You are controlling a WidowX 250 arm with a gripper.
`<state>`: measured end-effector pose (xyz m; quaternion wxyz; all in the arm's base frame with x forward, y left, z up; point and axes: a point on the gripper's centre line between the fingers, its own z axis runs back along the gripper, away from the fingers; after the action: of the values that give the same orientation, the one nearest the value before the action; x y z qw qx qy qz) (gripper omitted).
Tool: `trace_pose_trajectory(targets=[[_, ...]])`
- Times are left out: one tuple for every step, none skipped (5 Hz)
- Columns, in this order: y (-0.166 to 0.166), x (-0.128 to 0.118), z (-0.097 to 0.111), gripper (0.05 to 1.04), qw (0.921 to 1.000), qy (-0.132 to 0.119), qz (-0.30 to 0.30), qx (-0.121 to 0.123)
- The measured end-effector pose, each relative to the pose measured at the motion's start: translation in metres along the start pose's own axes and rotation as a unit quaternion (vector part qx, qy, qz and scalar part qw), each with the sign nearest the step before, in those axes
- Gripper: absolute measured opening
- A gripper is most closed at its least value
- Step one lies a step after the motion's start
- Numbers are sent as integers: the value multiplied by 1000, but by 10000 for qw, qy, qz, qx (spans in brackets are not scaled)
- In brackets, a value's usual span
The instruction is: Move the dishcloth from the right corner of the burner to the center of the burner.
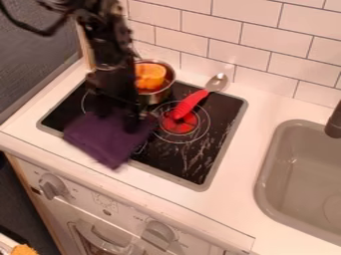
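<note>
Counter point(230, 206) foremost; arm point(110, 57) hanging steeply down at purple cloth point(106, 139).

No word or number can be read. Small printed marks stand on the stove's front panel point(126, 215), below the tool point(120, 117) in the view: some beside the knob point(52, 187) to its lower left, some by the knob point(160, 233) to its lower right, a faint symbol point(105, 200) between, all too blurred to make out.

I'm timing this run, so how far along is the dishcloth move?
The purple dishcloth is at the stovetop's front-left corner. The end effector is at its upper edge; whether it grips is unclear. Left: centering it, since it overlaps the front-left rim.
</note>
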<state>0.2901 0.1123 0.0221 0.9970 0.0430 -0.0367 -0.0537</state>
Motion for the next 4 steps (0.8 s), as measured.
trace_pose_trajectory(targets=[[37,5,4,999,9994,-107,319,-28],[57,11,0,999,9993,-172,326,-113],[52,11,0,1000,9995,-152,123,-238],[39,9,24,998,9985,-405,95,-341]])
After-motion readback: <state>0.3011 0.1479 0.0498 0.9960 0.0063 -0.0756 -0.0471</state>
